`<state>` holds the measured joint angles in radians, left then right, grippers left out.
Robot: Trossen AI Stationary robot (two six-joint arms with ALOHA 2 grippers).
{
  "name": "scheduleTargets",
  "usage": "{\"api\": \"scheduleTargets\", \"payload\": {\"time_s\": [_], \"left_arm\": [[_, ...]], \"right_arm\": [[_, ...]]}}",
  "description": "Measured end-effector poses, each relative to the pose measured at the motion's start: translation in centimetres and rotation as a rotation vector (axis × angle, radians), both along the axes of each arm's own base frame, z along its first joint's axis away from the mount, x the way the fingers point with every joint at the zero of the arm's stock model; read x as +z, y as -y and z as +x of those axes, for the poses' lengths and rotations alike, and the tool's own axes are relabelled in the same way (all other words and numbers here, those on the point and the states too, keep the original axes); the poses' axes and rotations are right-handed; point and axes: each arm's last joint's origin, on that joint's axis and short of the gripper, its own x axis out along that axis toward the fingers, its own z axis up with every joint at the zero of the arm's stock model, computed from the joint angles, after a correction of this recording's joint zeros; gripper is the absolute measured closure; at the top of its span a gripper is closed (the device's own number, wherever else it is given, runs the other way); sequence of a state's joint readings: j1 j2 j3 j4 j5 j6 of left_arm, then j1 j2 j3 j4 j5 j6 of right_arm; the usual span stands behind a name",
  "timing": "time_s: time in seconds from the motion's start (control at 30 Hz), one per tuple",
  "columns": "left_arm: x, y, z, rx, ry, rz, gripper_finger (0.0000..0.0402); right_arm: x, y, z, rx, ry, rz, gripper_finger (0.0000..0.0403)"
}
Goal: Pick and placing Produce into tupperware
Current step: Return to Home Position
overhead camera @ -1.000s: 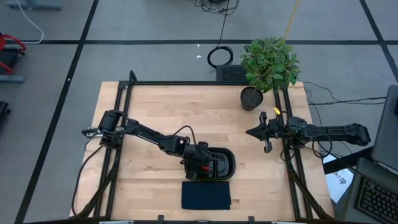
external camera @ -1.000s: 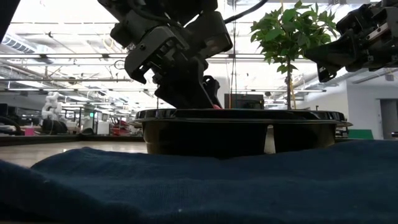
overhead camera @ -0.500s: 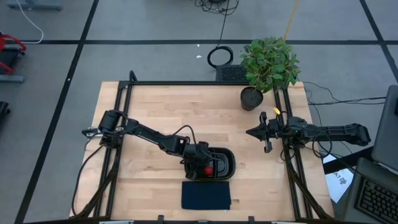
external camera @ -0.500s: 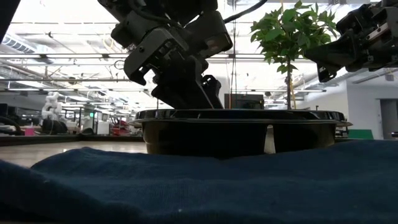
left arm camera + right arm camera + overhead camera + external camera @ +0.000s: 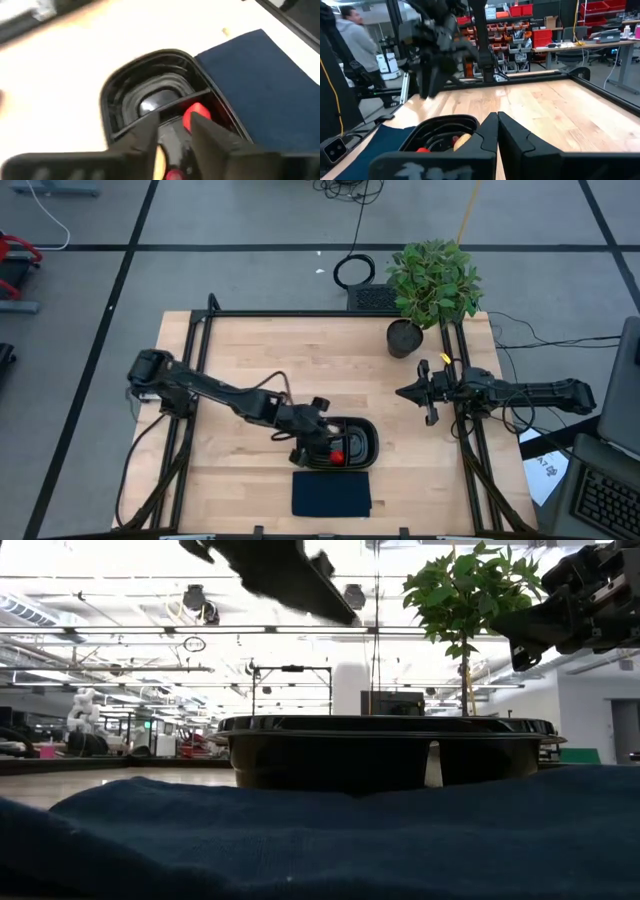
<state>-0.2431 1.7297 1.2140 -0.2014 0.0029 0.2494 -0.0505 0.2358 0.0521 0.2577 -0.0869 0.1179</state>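
Quick status from the arm side. My left gripper (image 5: 322,437) hangs over the 9 o'clock end of the black container (image 5: 372,440). The container sits near the table's (image 5: 250,345) 6 o'clock edge, w/ the blue cloth (image 5: 332,493) just beside it at its 6. The fingers (image 5: 140,137) are spread a moderate way w/ nothing btwn them, so I'm empty. In the low view that arm sits above the container, just a dark blur along the top.

Red ball (image 5: 338,456) is inside, in the 9 o'clock half, right by the divider. Tan ball (image 5: 463,141) lies next to it, seen from the right wrist cam. The 3 o'clock half looks bare. The tiny dark red one I can't tell. There's a red speck low btwn my fingers, but it could be part of me tbh.

Right gripper (image 5: 416,392) waits at 3 o'clock, well apart from the container, tips pinched together, holding nothing. Plant (image 5: 432,280) is at the 1 o'clock corner, not my problem.

Handling-wise, imo these pieces are light and smooth, and round means they roll and squirt out of a sloppy pinch. If one needs re-grabbing I'd come straight down and close across its widest part w/ a gentle squeeze. The container looks thin and light too, so it'd prob skate on the wood if bumped. Take it by the rim.
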Motion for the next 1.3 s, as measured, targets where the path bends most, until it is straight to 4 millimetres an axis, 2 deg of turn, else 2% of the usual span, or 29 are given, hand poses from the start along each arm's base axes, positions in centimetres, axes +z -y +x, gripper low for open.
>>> {"api": "scheduleTargets", "payload": {"time_s": [0.13, 0.2, 0.3, 0.57, 0.73, 0.83, 0.93, 1.1, 1.3], "left_arm": [[1.8, 0.2, -2.2, 0.038, 0.076, 0.048, 0.0370], [2.3, -0.2, -3.4, 0.045, 0.121, 0.041, 0.0393], [2.6, -0.9, -5.6, 0.071, 0.259, 0.018, 0.0393], [1.4, -3.1, -12.0, 0.240, 0.582, -0.045, 0.0400], [1.5, -4.1, -15.1, 0.379, 0.652, 0.019, 0.0401], [1.3, -4.9, -17.0, 0.397, 0.689, 0.026, 0.0401], [0.4, -5.8, -18.4, 0.378, 0.735, -0.019, 0.0401], [-1.8, -7.6, -20.7, 0.472, 0.793, -0.102, 0.0401], [-2.7, -7.6, -23.3, 0.419, 0.882, -0.161, 0.0402]], "right_arm": [[0.0, 0.0, 0.0, 0.004, 0.001, 0.000, 0.0403], [0.0, 0.0, 0.0, 0.004, 0.000, 0.001, 0.0403], [0.1, -0.1, 0.0, 0.027, 0.011, -0.001, 0.0403], [0.4, -0.1, -0.2, 0.047, 0.044, -0.004, 0.0403], [0.6, -0.1, -0.3, 0.045, 0.061, -0.031, 0.0403], [0.6, -0.2, -0.3, 0.045, 0.070, -0.033, 0.0403], [0.7, -0.2, -0.3, 0.044, 0.074, -0.035, 0.0403], [0.8, -0.2, -0.4, 0.044, 0.092, -0.040, 0.0403], [1.0, -0.2, -0.4, 0.047, 0.105, -0.019, 0.0403]]}}
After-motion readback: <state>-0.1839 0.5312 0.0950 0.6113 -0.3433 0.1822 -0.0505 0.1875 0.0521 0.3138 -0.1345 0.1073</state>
